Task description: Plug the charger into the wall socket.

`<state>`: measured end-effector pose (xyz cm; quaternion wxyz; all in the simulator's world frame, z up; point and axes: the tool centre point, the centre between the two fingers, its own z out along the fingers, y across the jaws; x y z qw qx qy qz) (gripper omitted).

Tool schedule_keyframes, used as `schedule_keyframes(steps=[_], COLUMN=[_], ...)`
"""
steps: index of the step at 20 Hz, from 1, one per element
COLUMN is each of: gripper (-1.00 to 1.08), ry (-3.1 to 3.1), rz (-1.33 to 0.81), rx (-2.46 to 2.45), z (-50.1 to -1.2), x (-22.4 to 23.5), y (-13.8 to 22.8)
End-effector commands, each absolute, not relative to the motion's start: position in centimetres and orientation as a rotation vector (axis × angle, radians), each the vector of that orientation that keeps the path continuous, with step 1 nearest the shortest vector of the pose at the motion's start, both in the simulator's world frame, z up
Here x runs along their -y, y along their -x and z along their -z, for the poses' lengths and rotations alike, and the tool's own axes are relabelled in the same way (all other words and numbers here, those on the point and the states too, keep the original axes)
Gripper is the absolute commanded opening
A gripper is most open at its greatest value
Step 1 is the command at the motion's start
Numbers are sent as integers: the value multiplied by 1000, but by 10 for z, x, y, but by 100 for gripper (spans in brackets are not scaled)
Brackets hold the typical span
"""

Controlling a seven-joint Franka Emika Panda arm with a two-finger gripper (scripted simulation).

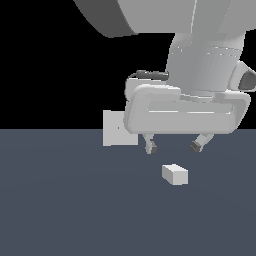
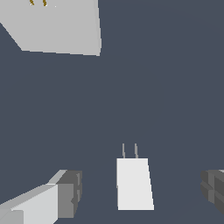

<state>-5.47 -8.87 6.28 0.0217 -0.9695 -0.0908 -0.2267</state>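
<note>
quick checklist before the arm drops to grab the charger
1. Gripper open: ok, fingers spread apart.
2. Nothing held: ok.
3. Charger lies on the floor between the fingers in the wrist view: ok.
4. Fingers above the charger, not touching: ok.
5. Charger prongs point toward the wall socket: ok.
6. Prongs square to the socket holes: cannot tell.

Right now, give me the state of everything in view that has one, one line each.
charger: lying on the floor, not gripped, two prongs showing in the wrist view, unplugged.
wall socket: upright, nothing plugged in.
gripper: above the charger, jaws open, holding nothing.
</note>
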Motion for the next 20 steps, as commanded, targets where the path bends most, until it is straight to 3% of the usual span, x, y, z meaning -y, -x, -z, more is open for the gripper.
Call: schedule_keyframes(steps=[1,20], gripper=[100,100], ry=[3004,3005], rz=[703,703], rx=[282,286], z=[-63,-12], x=[89,89], y=[55,56])
